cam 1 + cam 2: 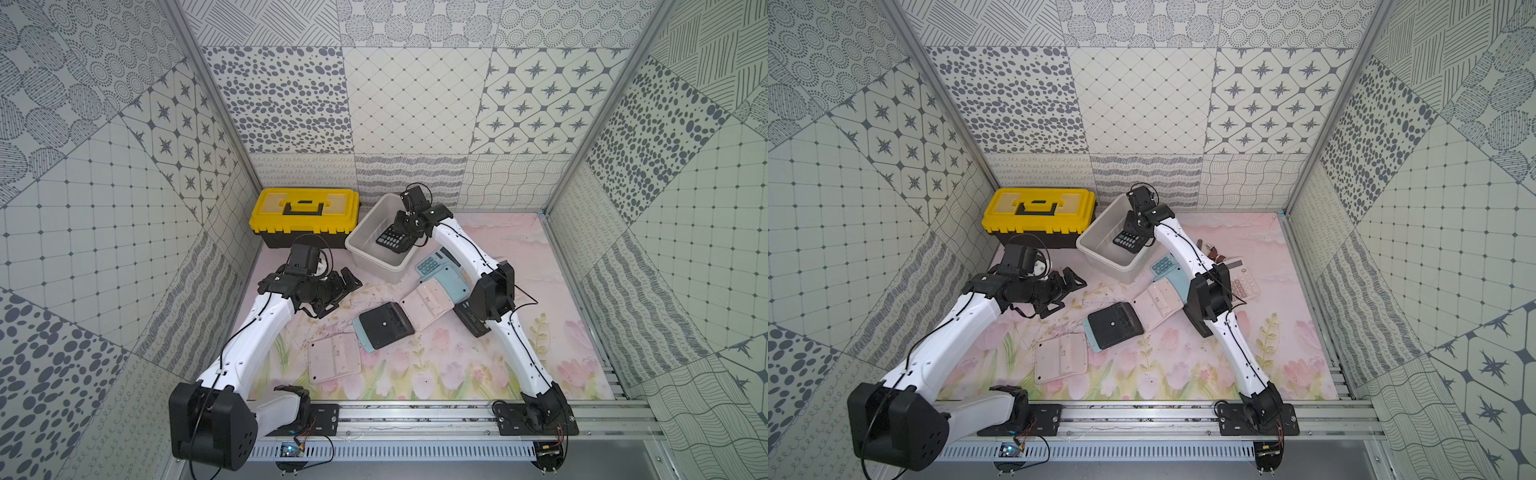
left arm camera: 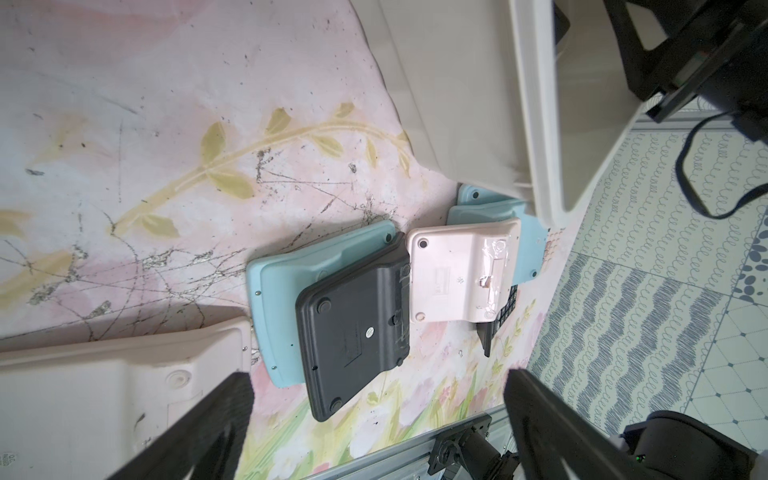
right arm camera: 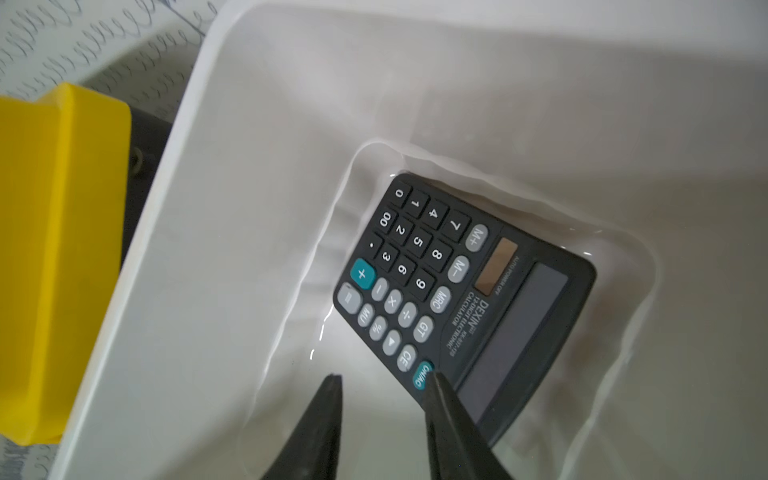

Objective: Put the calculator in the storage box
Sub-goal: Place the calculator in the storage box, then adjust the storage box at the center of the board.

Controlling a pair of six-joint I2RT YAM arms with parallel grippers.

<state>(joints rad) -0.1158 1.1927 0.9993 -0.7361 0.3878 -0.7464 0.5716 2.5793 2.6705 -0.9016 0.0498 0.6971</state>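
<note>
The black calculator (image 3: 453, 299) lies keys-up on the floor of the storage box (image 3: 232, 216). Its long axis is at a slant to the fingers, display end nearest them, zero-key corner close against the floor's edge. The right gripper (image 3: 382, 376) is part open and holds nothing: one fingertip (image 3: 436, 386) is over the calculator's long edge, the other over bare floor. In both top views the gripper hides the display end. The left gripper (image 1: 340, 293), spread wide and empty, hangs well apart over the mat (image 1: 457, 374). The toolbox (image 1: 305, 216) sits just beside the box.

black calculators (image 1: 391, 240): 3 | blue calculators (image 1: 429, 264): 3 | pink calculators (image 1: 334, 358): 2 | pale keys-up calculator (image 1: 1248, 283): 1 | storage box (image 1: 374, 260): 1 | yellow-lidded toolbox (image 1: 307, 205): 1 | robot arms (image 1: 257, 332): 2
</note>
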